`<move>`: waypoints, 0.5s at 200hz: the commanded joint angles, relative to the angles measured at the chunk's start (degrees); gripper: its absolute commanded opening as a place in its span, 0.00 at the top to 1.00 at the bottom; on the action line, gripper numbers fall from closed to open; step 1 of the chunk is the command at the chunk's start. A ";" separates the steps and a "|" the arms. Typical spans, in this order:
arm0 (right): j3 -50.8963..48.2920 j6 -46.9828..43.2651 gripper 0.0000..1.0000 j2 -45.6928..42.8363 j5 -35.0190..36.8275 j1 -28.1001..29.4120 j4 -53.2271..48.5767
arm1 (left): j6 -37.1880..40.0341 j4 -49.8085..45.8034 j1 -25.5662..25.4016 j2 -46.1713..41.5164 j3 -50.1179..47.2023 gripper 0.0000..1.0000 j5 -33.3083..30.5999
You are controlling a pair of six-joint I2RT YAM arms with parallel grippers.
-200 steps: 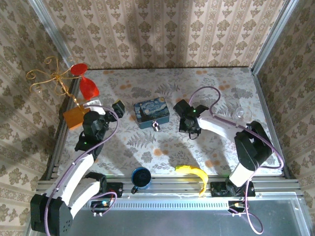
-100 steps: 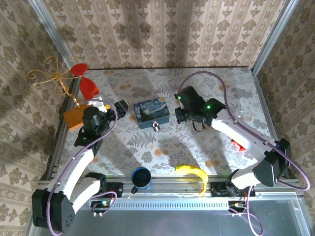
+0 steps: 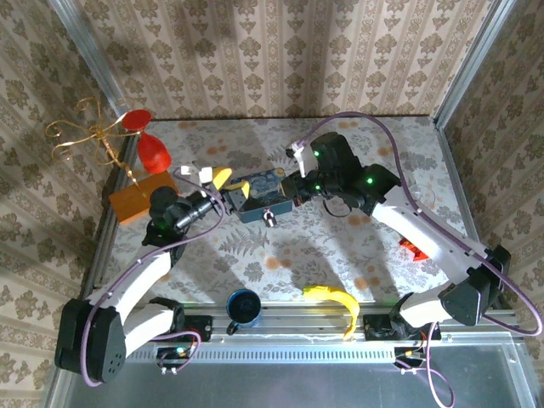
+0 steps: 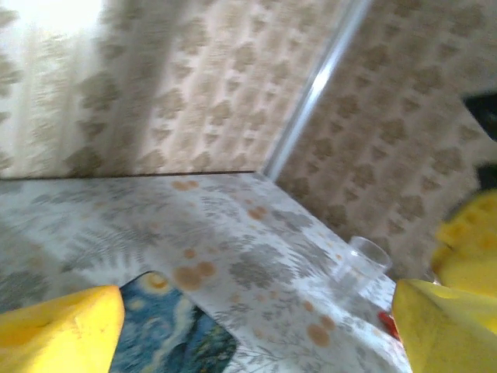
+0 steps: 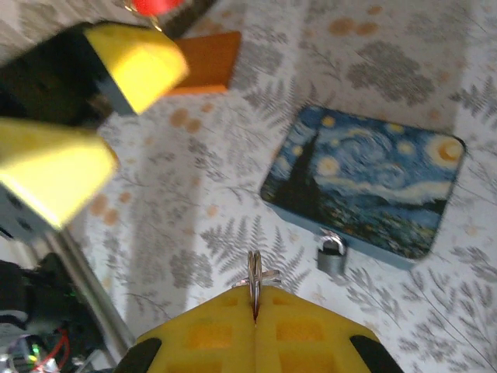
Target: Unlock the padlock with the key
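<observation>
yellow pads of the right gripper (image 5: 255,305) are pressed together on the key (image 5: 254,273), a thin sliver of metal poking out past the tips. from the key, the padlock (image 5: 331,256) lies a little ahead and off to the right in the right wrist view, near but apart. it hangs at the near edge of the blue tin (image 5: 365,183), with its shackle toward the tin and its grey body lying away from it on the tablecloth (image 5: 194,233). its long axis runs roughly in line with the key's, so the keyhole, which i can't make out, is probably on the end facing away from the tin. the key would then need to shift sideways and come in from that free end. the left gripper (image 4: 256,318) is spread wide and holds nothing, at the tin's left side. from above, the right gripper looks slightly nearer the lock.
</observation>
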 commanded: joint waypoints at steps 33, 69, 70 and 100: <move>1.03 4.00 1.00 -2.44 -7.97 0.12 7.04 | 18.36 10.18 -7.60 1.47 -1.35 0.24 2.67; 0.91 5.07 1.00 -2.26 -10.13 0.14 8.99 | 19.41 12.98 -9.98 5.31 0.50 0.31 4.57; 0.90 5.10 1.00 -2.26 -10.19 0.19 9.05 | 19.43 13.14 -10.01 5.40 0.50 0.31 4.50; 0.13 6.16 1.00 -2.59 -11.05 0.24 10.72 | 18.69 17.48 -10.93 7.95 0.29 0.38 0.85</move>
